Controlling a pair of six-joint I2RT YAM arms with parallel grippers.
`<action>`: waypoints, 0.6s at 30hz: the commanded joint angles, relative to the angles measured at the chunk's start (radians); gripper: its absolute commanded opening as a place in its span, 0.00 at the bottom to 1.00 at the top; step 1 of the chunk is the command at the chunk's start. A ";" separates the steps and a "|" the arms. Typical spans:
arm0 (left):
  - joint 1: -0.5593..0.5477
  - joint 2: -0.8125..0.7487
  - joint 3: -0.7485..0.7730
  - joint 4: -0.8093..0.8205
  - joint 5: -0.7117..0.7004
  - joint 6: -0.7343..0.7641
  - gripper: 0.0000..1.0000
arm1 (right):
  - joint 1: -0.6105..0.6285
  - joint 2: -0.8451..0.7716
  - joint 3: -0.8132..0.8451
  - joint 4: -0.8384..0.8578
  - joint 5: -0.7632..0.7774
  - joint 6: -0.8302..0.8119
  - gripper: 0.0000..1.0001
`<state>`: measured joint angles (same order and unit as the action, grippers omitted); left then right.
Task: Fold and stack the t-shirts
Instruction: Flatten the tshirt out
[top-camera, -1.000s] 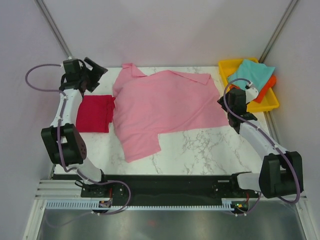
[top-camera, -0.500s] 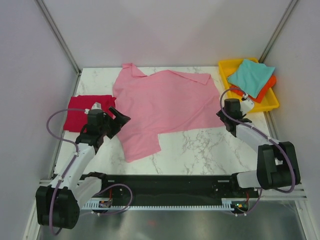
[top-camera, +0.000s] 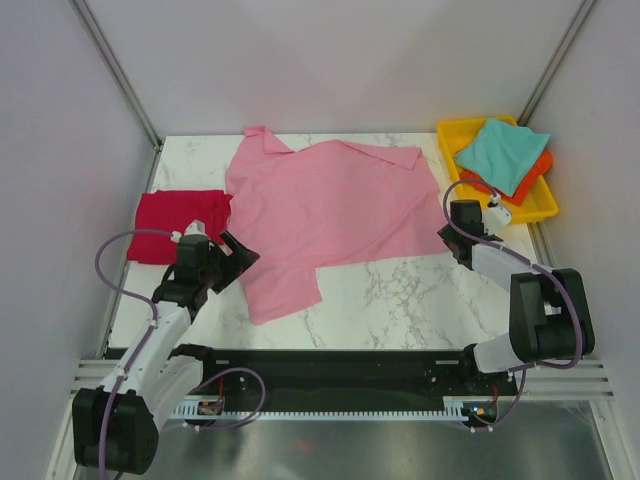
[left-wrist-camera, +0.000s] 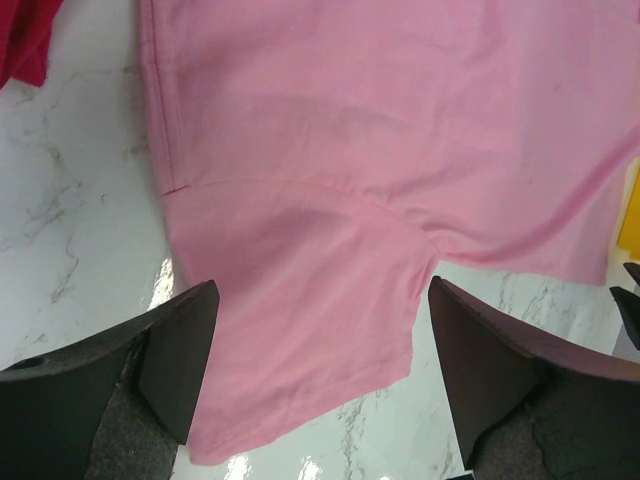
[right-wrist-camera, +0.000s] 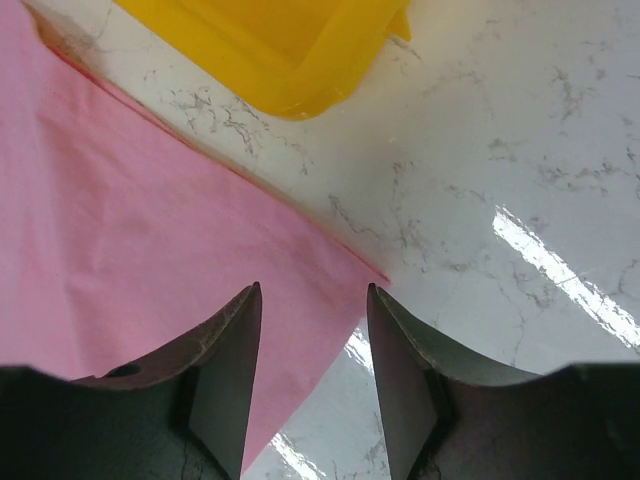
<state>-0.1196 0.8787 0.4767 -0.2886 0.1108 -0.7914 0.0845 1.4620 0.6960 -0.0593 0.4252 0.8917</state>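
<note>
The light pink t-shirt (top-camera: 330, 215) lies spread flat across the middle of the marble table. The crimson red t-shirt (top-camera: 180, 225) lies folded at the left edge. The teal t-shirt (top-camera: 503, 150) lies on the orange t-shirt (top-camera: 530, 178) in the yellow tray (top-camera: 540, 210). My left gripper (top-camera: 237, 258) is open above the pink shirt's near left sleeve (left-wrist-camera: 300, 330). My right gripper (top-camera: 452, 248) is open, its jaws astride the pink shirt's near right corner (right-wrist-camera: 340, 275).
The yellow tray's corner (right-wrist-camera: 300, 60) shows just beyond the right gripper. Frame posts stand at the far corners. The arm bases and a black rail (top-camera: 330, 375) run along the near edge. Bare marble (top-camera: 400, 295) lies near the front.
My left arm has swung from the far left corner, past the red shirt, down to the pink shirt's near left sleeve. My right gripper has dropped toward the shirt's right corner.
</note>
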 joint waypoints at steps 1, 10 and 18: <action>-0.012 -0.066 -0.027 -0.015 -0.016 0.054 0.93 | -0.014 0.026 0.005 0.003 0.012 0.032 0.54; -0.078 -0.026 -0.039 -0.020 -0.062 0.063 0.83 | -0.029 0.127 0.036 0.027 -0.037 0.044 0.39; -0.181 0.037 -0.020 -0.023 -0.106 0.060 0.78 | -0.034 0.052 0.007 0.030 -0.025 0.056 0.00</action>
<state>-0.2729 0.9073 0.4412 -0.3122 0.0444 -0.7639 0.0547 1.5642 0.7090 -0.0380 0.3969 0.9329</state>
